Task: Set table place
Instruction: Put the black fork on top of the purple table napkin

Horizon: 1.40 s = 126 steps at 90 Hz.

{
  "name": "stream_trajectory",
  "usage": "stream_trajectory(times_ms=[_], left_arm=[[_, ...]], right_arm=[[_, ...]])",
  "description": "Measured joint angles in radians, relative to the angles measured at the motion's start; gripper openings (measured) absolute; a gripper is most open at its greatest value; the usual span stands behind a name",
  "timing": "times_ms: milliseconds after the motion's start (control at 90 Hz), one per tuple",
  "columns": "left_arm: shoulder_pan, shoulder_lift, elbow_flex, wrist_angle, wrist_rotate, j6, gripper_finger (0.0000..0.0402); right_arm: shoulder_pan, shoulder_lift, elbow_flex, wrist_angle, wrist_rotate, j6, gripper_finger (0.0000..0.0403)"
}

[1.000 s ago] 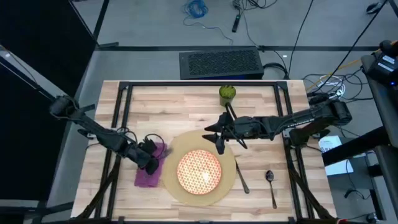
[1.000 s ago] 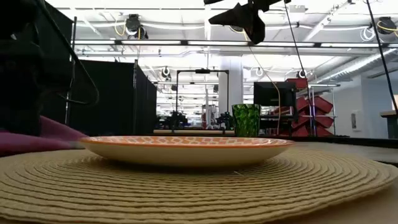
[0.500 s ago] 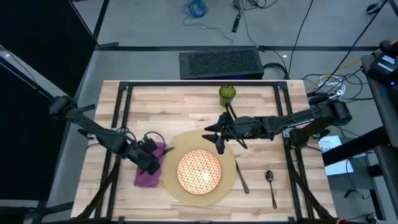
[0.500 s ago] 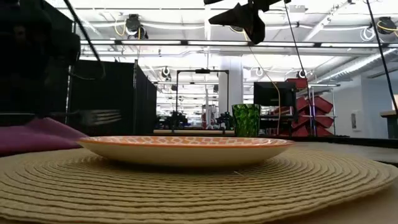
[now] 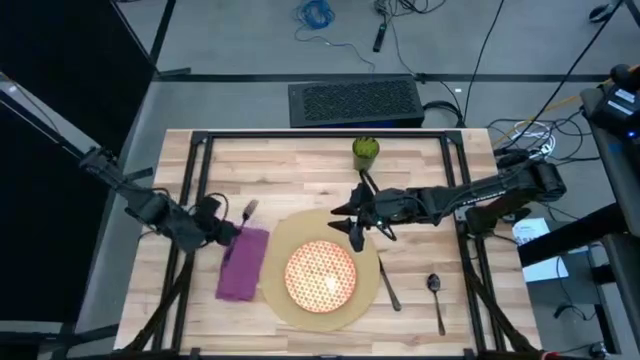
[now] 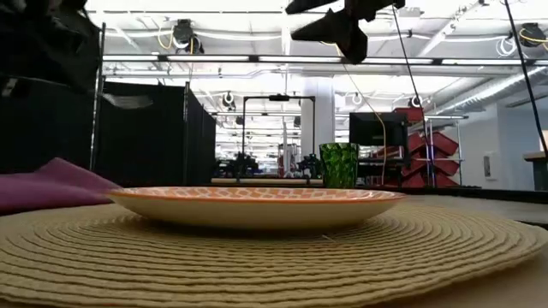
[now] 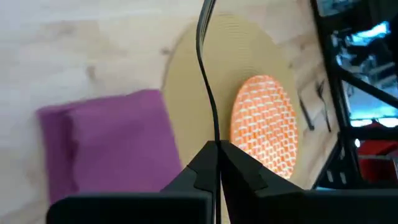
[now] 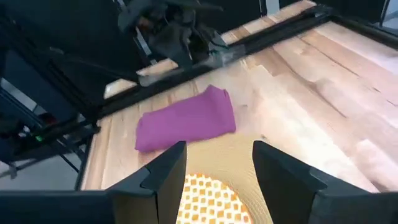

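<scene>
The place, a round tan mat (image 5: 282,240), lies on the table (image 5: 300,170) with a red-and-cream plate (image 5: 321,275) on it. Left of the mat lies a folded purple napkin (image 5: 242,265). My left gripper (image 5: 222,232) hangs over the napkin's far left corner, shut on a fork (image 5: 245,211), which shows edge-on in the left wrist view (image 7: 208,74). My right gripper (image 5: 352,228) hovers open above the mat's far edge, with nothing between its fingers (image 8: 168,180). My left gripper pinches the fork near its middle between its two fingertips. The fingers come from the table's left, slanting down, and the fork runs on ahead of them, tines (image 5: 248,208) toward the far right. The fork is lifted clear of napkin and table (image 6: 128,101).
A green cup (image 5: 366,150) stands at the far middle of the table. A knife (image 5: 388,285) and a spoon (image 5: 436,296) lie right of the mat. The black frame bars (image 5: 200,170) run along the table's edges.
My left gripper has risen from the napkin and drawn back toward the table's left and far edges, staying shut. The fork has come up with it, clear of the napkin. The napkin stays flat where it was.
</scene>
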Motion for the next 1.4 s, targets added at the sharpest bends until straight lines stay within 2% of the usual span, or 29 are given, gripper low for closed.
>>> stream_trajectory(times_ms=[189, 356, 511, 656, 822, 967, 1400], left_arm=[[-0.092, 0.078, -0.024, 0.023, -0.023, -0.174, 0.0], [-0.17, 0.144, -0.075, 0.176, -0.067, -0.242, 0.0], [-0.205, 0.211, -0.132, 0.236, -0.082, -0.337, 0.0], [-0.21, 0.248, -0.135, 0.283, -0.074, -0.34, 0.0], [-0.211, 0.305, -0.135, 0.328, 0.018, -0.359, 0.0], [-0.211, 0.356, -0.135, 0.386, 0.027, -0.36, 0.0], [-0.139, 0.45, -0.135, 0.351, 0.034, -0.368, 0.0]], right_arm=[[0.006, 0.0, 0.0, -0.012, -0.002, -0.005, 0.0171], [0.006, 0.0, 0.0, -0.007, -0.001, -0.021, 0.0171], [0.004, 0.0, 0.0, 0.023, 0.003, -0.026, 0.0171], [0.013, 0.0, 0.0, 0.013, 0.0, -0.013, 0.0171], [0.014, 0.0, 0.0, 0.009, -0.002, -0.009, 0.0171], [0.013, 0.0, 0.0, 0.01, -0.002, -0.008, 0.0171], [0.019, 0.0, 0.0, 0.009, -0.002, -0.025, 0.0171]])
